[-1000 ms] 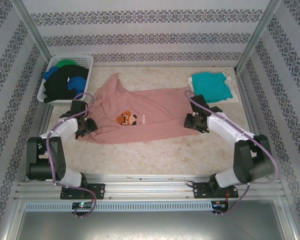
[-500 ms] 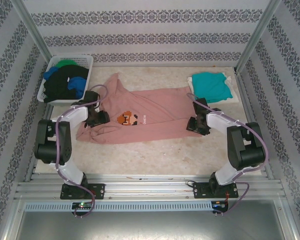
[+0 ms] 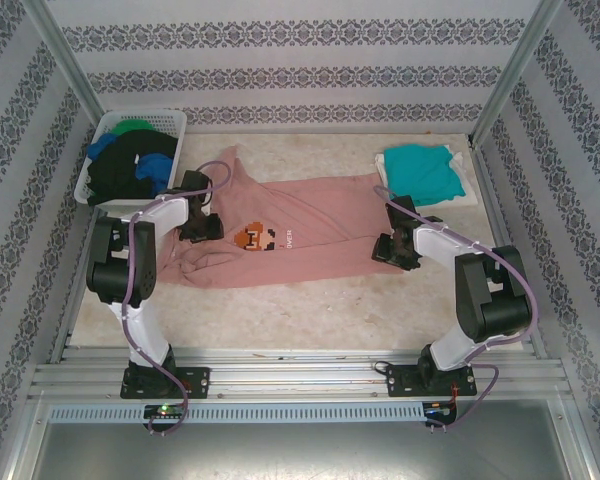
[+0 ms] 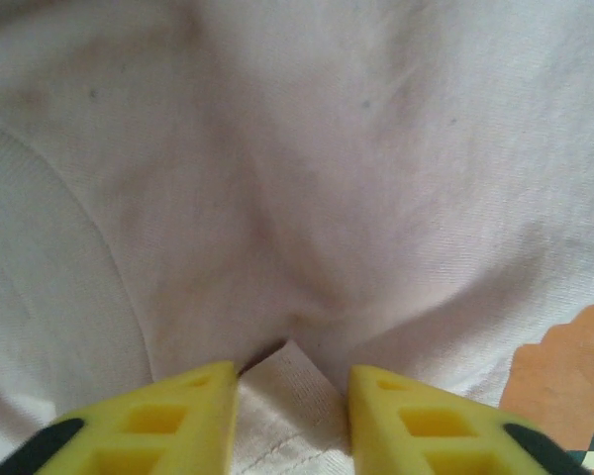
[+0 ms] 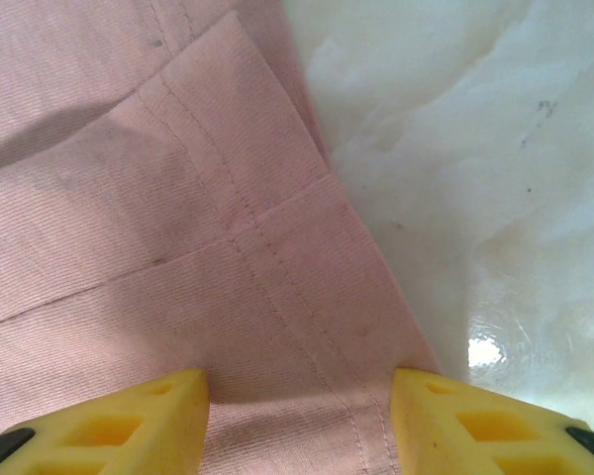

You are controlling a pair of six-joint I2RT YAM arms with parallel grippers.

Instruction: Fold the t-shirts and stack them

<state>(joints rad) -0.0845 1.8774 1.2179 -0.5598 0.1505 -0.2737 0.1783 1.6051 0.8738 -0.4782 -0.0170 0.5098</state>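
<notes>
Spanning the middle of the table [image 3: 310,310], a salmon-pink t-shirt [image 3: 310,225] is shown spread out from 9 o'clock to 3 o'clock in the top view, with a brown pixel-art print [image 3: 254,237] facing up left of its centre. The cloth is creased and bunched at its 9 o'clock end and lies flatter toward 3 o'clock.

The left gripper [image 3: 202,226] is set on the shirt just to the 9 o'clock side of the print. In the left wrist view the left gripper [image 4: 292,381] is seen closing on a raised fold of the salmon-pink t-shirt [image 4: 327,178]; creases run into the gap between its yellow fingers [image 4: 183,416], and an edge of the print [image 4: 564,386] is seen at 4 o'clock.

The right gripper [image 3: 385,248] is placed at the 3 o'clock end of the shirt. In the right wrist view the right gripper [image 5: 299,381] is seen with jaws apart, astride a stitched hem corner of the salmon-pink t-shirt [image 5: 158,228] that lies flat, with the bare table [image 5: 455,178] at 2 o'clock.

A folded teal t-shirt [image 3: 420,170] is seen at 2 o'clock. A white slotted basket [image 3: 150,114] at 10 o'clock is shown holding a black t-shirt [image 3: 125,170], a blue t-shirt [image 3: 158,170] and a green t-shirt [image 3: 135,126] in a heap.
</notes>
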